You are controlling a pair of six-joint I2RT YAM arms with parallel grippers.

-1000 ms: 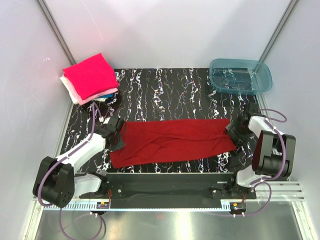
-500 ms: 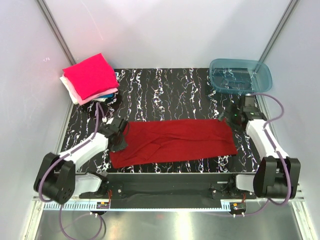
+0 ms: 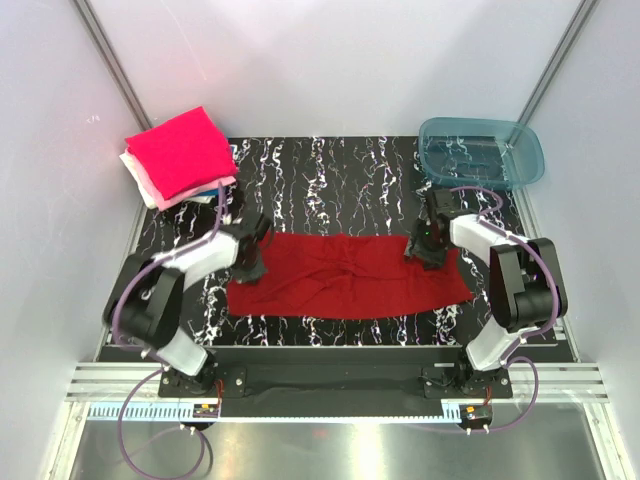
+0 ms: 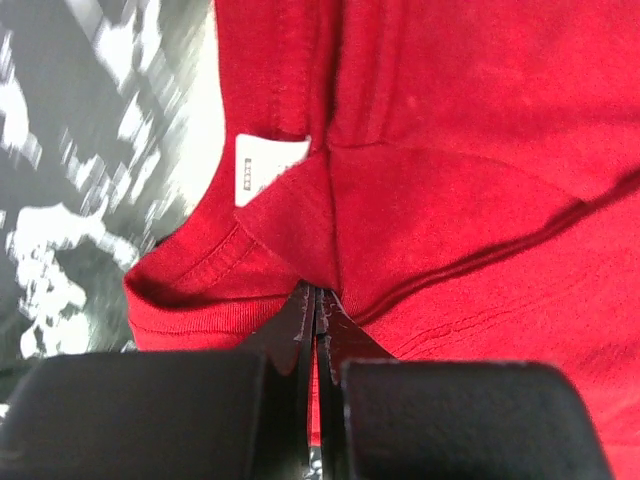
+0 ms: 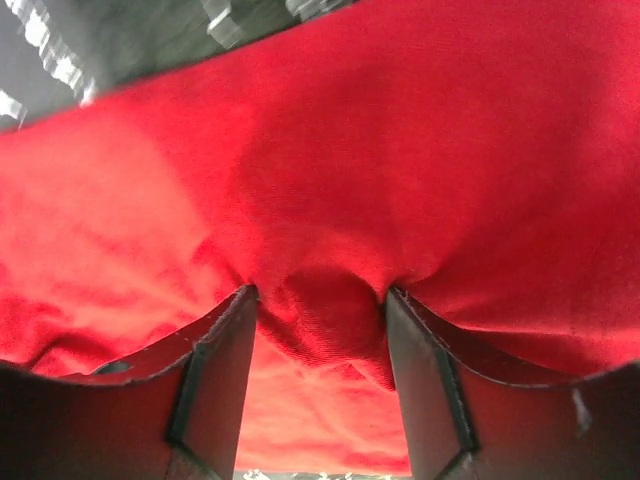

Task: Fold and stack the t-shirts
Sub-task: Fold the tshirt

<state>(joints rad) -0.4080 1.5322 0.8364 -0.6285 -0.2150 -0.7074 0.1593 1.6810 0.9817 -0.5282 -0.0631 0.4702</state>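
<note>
The dark red t-shirt (image 3: 340,275) lies as a long, rumpled strip across the middle of the table. My left gripper (image 3: 252,268) is at its left end, shut on a pinch of red cloth (image 4: 400,200) beside the collar and its white label (image 4: 262,170); the tips (image 4: 318,290) meet with cloth between them. My right gripper (image 3: 420,250) presses down on the shirt's upper right part. Its jaws (image 5: 320,295) stand apart, with a ridge of red cloth (image 5: 330,320) bulging up between them. The folded t-shirts form a stack (image 3: 180,155) at the far left corner, magenta-pink on top.
A teal see-through tub (image 3: 480,152) stands at the far right corner, just behind the right arm. The tabletop (image 3: 340,190) is black with white marbling. White walls close in the table on the left, far and right sides.
The left gripper has carried the shirt's left end up and inward, bunching the cloth. The right arm has swung from the table's right edge onto the shirt's upper right part, its jaws narrowing.
</note>
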